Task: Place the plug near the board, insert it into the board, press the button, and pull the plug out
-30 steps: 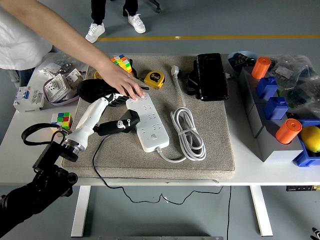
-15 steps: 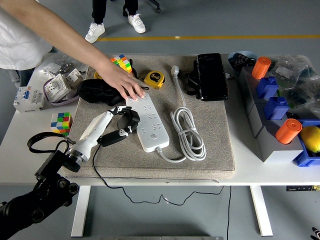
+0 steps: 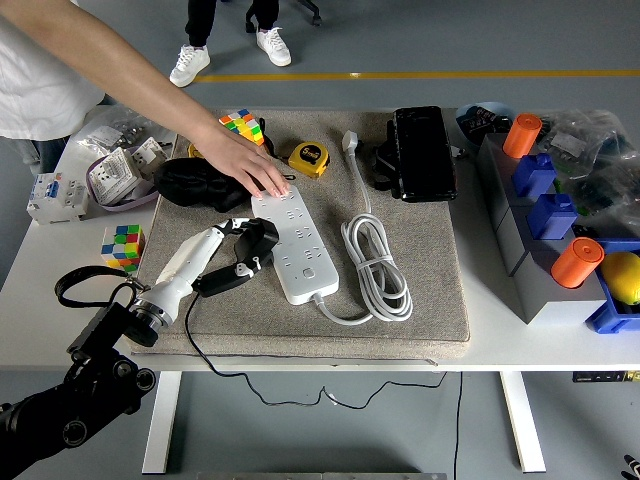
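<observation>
A white power strip (image 3: 296, 245) lies on the grey mat (image 3: 420, 300), its white cord coiled (image 3: 378, 265) to the right. My left hand (image 3: 252, 243) comes in from the lower left and is curled on a black plug (image 3: 222, 279) at the strip's left edge, about midway along it. The plug's thin black cable trails off the table's near edge. A person's hand (image 3: 250, 165) reaches from the upper left and rests on the strip's far end. My right hand is out of view.
On the mat's far side are a yellow tape measure (image 3: 308, 157), a colour cube (image 3: 243, 124), a black pouch (image 3: 188, 183) and a black case (image 3: 422, 150). Another cube (image 3: 122, 243) sits left. Grey boxes with orange cylinders (image 3: 577, 262) stand right.
My left arm has dropped lower and drawn slightly toward the near edge, carrying the plug along the strip's left side. The person's hand has stayed on the strip's far end.
</observation>
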You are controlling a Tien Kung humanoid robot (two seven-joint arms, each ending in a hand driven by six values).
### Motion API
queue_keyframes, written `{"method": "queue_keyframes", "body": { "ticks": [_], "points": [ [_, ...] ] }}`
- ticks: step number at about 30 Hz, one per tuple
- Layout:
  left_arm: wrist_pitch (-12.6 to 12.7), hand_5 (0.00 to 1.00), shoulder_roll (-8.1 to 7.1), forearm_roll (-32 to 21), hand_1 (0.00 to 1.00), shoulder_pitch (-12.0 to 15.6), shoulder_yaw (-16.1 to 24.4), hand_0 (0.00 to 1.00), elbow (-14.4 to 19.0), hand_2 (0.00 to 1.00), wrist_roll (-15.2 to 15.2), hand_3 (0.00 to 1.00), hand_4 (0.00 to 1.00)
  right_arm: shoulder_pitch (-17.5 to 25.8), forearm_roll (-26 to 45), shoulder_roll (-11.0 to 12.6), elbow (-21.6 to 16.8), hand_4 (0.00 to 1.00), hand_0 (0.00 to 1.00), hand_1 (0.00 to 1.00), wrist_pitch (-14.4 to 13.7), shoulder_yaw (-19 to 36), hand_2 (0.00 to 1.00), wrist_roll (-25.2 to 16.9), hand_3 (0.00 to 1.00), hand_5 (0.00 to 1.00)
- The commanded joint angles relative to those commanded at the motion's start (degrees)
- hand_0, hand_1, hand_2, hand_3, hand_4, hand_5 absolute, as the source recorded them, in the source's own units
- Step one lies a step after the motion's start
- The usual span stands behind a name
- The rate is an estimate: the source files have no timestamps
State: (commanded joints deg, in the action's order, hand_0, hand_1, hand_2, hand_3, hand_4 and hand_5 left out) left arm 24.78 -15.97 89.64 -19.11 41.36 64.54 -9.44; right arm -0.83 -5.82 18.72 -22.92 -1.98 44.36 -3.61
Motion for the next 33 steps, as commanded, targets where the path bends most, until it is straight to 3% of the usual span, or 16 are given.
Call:
{"method": "queue_keyframes", "body": {
  "ticks": [33],
  "points": [
    [-1.41, 0.804, 1.99, 1.67, 0.811, -4.64, -2.6, 0.804, 0.06, 0.821, 2.27, 0.793, 0.833, 0.05, -0.1, -0.15, -0.18, 0.819, 0.609, 0.664, -0.05, 0.54, 0.657, -0.33, 0.535, 0.491]
  ]
}}
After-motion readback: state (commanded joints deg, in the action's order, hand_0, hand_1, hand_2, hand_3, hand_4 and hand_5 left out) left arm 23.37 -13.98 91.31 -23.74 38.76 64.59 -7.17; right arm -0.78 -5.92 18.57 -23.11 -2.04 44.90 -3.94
